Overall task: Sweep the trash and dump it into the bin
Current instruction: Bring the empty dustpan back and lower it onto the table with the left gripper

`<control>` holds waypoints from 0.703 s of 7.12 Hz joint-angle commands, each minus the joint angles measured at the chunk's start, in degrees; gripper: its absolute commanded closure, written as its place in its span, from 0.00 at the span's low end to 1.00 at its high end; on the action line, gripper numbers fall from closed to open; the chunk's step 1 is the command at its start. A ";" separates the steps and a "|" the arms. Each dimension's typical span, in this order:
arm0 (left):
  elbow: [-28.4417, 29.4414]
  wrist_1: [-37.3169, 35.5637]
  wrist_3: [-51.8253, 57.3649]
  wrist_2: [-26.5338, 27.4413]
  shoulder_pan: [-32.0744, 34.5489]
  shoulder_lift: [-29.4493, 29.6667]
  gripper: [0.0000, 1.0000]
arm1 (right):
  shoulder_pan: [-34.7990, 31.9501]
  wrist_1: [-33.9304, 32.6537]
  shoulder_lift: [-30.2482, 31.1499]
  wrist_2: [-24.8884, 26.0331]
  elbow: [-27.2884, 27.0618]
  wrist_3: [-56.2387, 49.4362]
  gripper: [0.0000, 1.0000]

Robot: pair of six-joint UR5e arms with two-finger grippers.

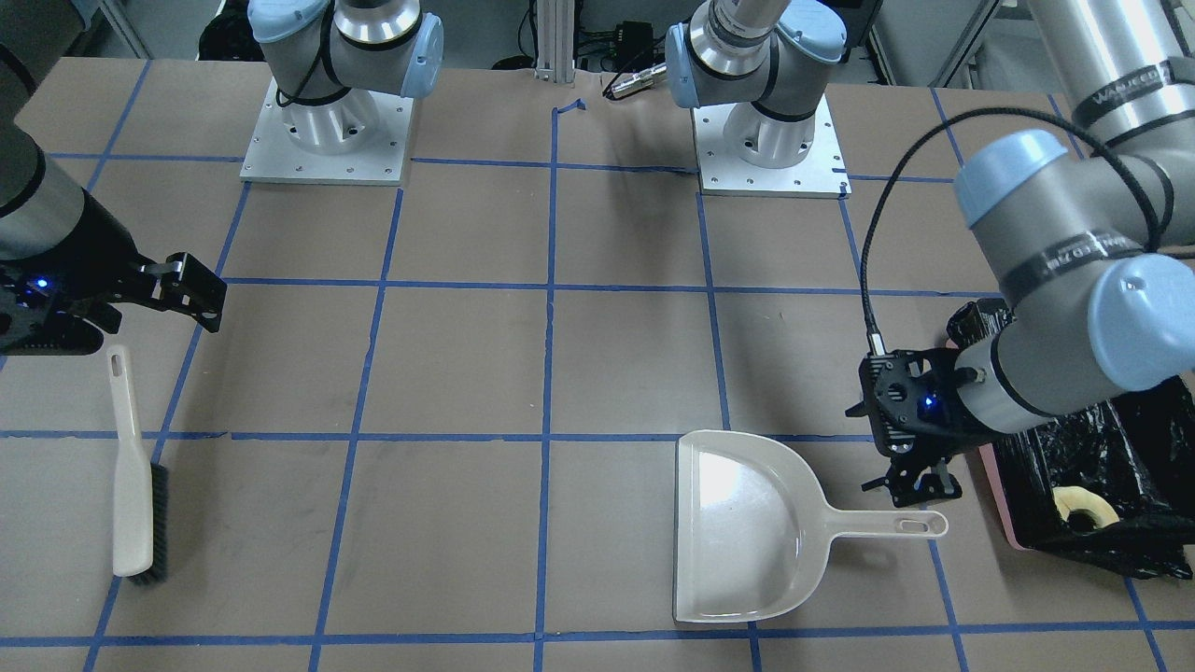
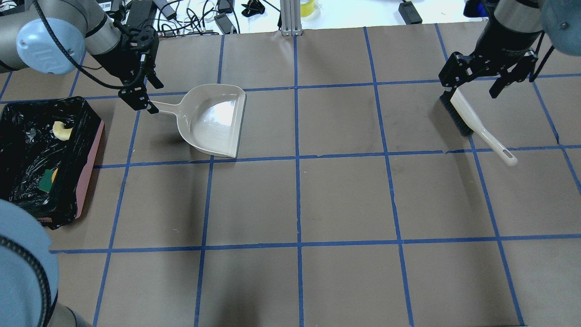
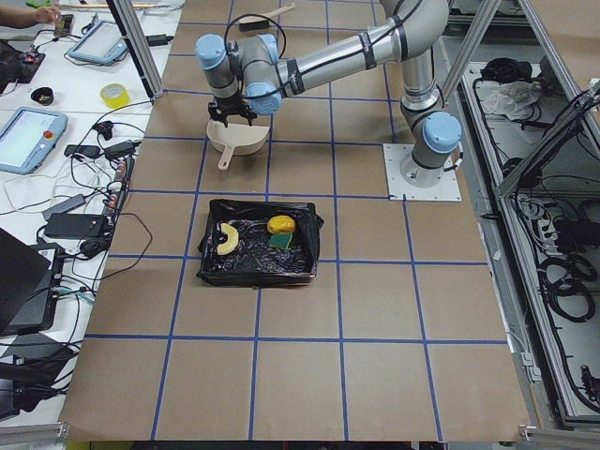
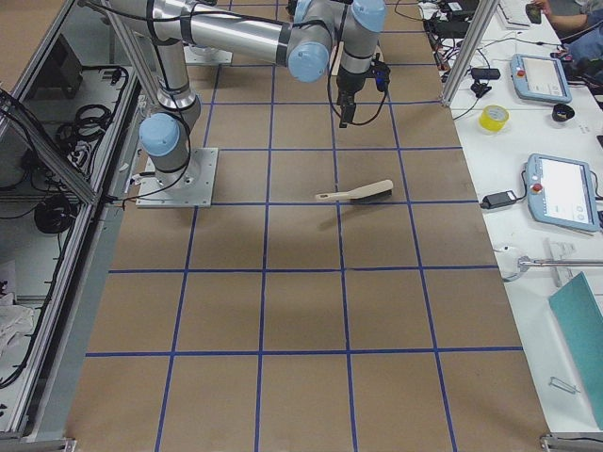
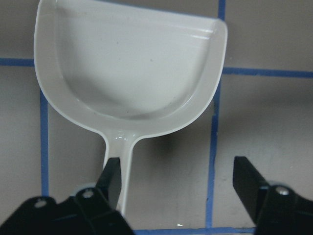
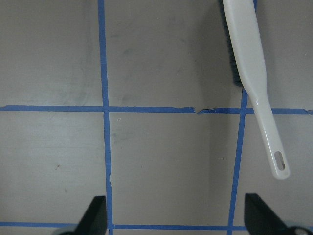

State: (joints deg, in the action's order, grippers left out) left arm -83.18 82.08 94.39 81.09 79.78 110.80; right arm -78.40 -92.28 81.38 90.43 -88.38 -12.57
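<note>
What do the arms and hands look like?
The left arm and right arm are silver-grey tubes with pale blue joint caps, on square metal base plates. The left one carries black lettered bands and a looping black cable to its wrist. The left hand and right hand are black, two-fingered, each with a blue light behind it.

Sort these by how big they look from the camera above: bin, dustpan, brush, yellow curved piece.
Largest to smallest:
1. bin, though the picture's edge cuts some off
2. dustpan
3. brush, long but thin
4. yellow curved piece, lying in the bin
</note>
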 commanded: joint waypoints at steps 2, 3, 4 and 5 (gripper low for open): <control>-2.86 3.42 -24.53 0.12 5.46 -10.49 0.05 | 0.00 0.00 -0.08 -0.17 0.05 0.00 0.00; -4.08 6.65 -29.30 0.12 5.73 -13.91 0.05 | 0.00 -0.18 0.01 -0.17 0.05 0.00 0.00; -5.84 7.64 -41.09 0.04 5.91 -17.08 0.00 | 0.00 -0.53 0.09 -0.08 0.05 0.00 0.00; -6.98 7.65 -46.78 0.12 5.91 -19.03 0.00 | 0.00 -0.88 0.18 0.09 0.13 0.09 0.00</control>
State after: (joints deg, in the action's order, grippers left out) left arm -88.54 88.99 56.70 81.17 85.53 94.86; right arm -78.40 -92.76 81.47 90.37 -88.30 -12.55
